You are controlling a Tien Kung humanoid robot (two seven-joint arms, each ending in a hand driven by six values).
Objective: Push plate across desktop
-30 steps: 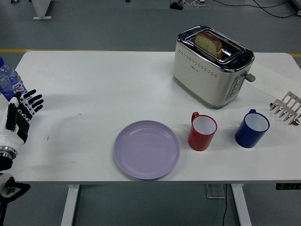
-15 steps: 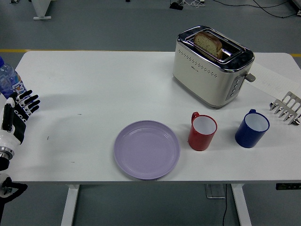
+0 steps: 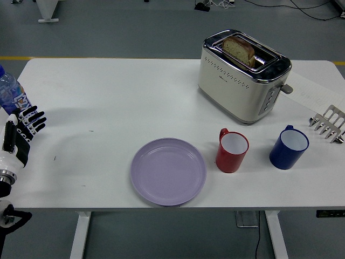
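Approach step: plate not yet contacted.

The left hand (image 3: 22, 129) sits at the table's (image 3: 108, 97) left edge, fingers spread and holding nothing. The plate (image 3: 168, 171), a shallow round lavender dish with a raised rim, lies flat and empty well to the hand's right and slightly nearer the table's front edge, just left of a red mug (image 3: 232, 150). Judged next: bring the hand across to the rim before pushing.

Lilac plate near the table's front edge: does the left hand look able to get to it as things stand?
Probably yes. The left hand sits open at the table's left edge, and only bare white table lies between it and the round lilac plate; the red mug stands on the plate's far side.
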